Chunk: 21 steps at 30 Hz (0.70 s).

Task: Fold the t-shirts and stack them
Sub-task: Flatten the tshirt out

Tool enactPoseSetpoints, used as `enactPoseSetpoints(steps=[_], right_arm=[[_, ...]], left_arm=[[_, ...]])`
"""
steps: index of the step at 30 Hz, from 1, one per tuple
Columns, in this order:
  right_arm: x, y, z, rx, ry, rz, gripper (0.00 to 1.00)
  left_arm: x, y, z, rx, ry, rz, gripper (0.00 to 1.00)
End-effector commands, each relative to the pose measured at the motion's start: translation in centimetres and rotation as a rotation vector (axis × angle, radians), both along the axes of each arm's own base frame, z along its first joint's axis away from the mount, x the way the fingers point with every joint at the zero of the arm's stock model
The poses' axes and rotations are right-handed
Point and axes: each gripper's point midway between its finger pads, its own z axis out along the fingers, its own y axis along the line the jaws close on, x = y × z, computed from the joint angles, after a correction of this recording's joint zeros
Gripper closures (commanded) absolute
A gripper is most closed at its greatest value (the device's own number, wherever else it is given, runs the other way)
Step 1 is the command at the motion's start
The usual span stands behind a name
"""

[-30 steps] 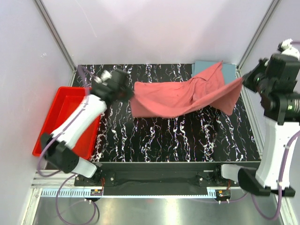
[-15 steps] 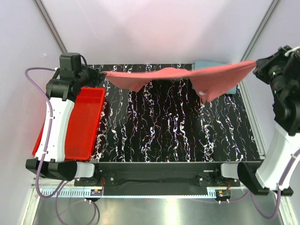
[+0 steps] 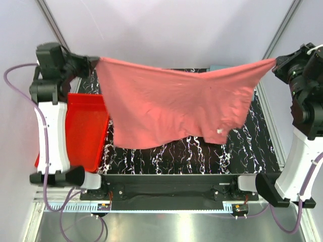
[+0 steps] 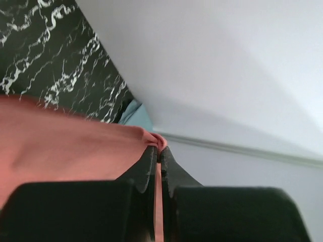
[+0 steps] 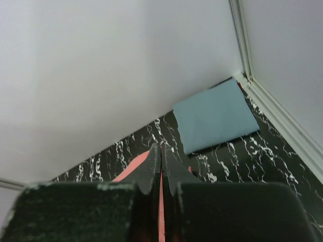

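Note:
A red t-shirt (image 3: 171,108) hangs spread in the air between both arms, high above the black marble table (image 3: 252,146). My left gripper (image 3: 93,61) is shut on its left corner, which shows pinched between the jaws in the left wrist view (image 4: 157,142). My right gripper (image 3: 274,62) is shut on its right corner, with a red strip of cloth between the jaws in the right wrist view (image 5: 160,151). A folded blue t-shirt (image 5: 217,117) lies flat at the table's far right corner, mostly hidden behind the red shirt in the top view.
A red bin (image 3: 83,131) stands at the table's left edge, under the left arm. White walls with metal corner posts (image 3: 278,30) close the back and sides.
Both grippers have risen and the left one moved further left. The red shirt has lifted off the table and now hangs open as a wide sheet.

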Motion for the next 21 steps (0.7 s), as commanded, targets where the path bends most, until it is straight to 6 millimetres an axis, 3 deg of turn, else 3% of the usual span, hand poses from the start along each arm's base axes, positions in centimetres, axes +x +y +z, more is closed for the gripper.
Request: enactPoseSetpoints(steps=[1, 2, 3, 4, 8, 10, 11, 12, 14, 15, 17, 18, 19, 21], right_arm=[[0.8, -0.3, 2.4, 0.022, -0.098, -0.021, 1.00], [1.1, 0.0, 2.8, 0.024, -0.101, -0.004, 1.00], [0.5, 0.0, 4.0, 0.018, -0.130, 0.000, 1.00], [1.4, 0.0, 3.7, 0.014, -0.116, 0.001, 1.00], [2.7, -0.4, 4.1, -0.010, -0.120, -0.016, 1.00], [4.0, -0.7, 4.8, -0.015, -0.148, -0.027, 1.00], [4.5, -0.9, 5.2, -0.022, -0.163, -0.037, 1.00], [5.0, -1.0, 6.3, -0.028, -0.207, -0.043, 1.00], [6.5, -1.5, 6.9, -0.035, -0.238, -0.067, 1.00], [6.4, -1.6, 8.7, -0.041, -0.302, -0.075, 1.00], [8.0, -1.9, 9.4, -0.044, -0.332, -0.086, 1.00], [8.1, -2.0, 10.7, -0.038, -0.380, -0.091, 1.00], [8.0, -2.0, 11.2, -0.034, -0.400, -0.091, 1.00], [7.3, -1.7, 12.6, -0.027, -0.455, -0.077, 1.00]], left_arm=[[4.7, 0.5, 3.2, -0.108, -0.109, -0.036, 1.00], [4.6, 0.1, 5.9, -0.117, -0.174, -0.060, 1.00], [4.7, -0.4, 6.7, -0.111, -0.196, -0.073, 1.00], [4.6, -0.6, 7.0, -0.072, -0.214, -0.081, 1.00], [6.2, -1.5, 4.5, -0.131, -0.153, -0.136, 1.00], [7.5, -2.8, 5.9, -0.193, -0.216, -0.216, 1.00], [9.4, -2.9, 5.2, -0.202, -0.206, -0.225, 1.00], [9.6, -3.0, 8.2, -0.187, -0.312, -0.249, 1.00], [11.6, -2.7, 9.5, -0.217, -0.389, -0.255, 1.00], [11.9, -2.2, 12.5, -0.229, -0.525, -0.264, 1.00], [12.1, -2.0, 15.5, -0.289, -0.629, -0.276, 1.00], [14.1, -1.7, 14.8, -0.303, -0.624, -0.279, 1.00], [12.9, -1.7, 17.4, -0.322, -0.687, -0.293, 1.00], [13.7, -1.3, 17.2, -0.354, -0.685, -0.290, 1.00]])
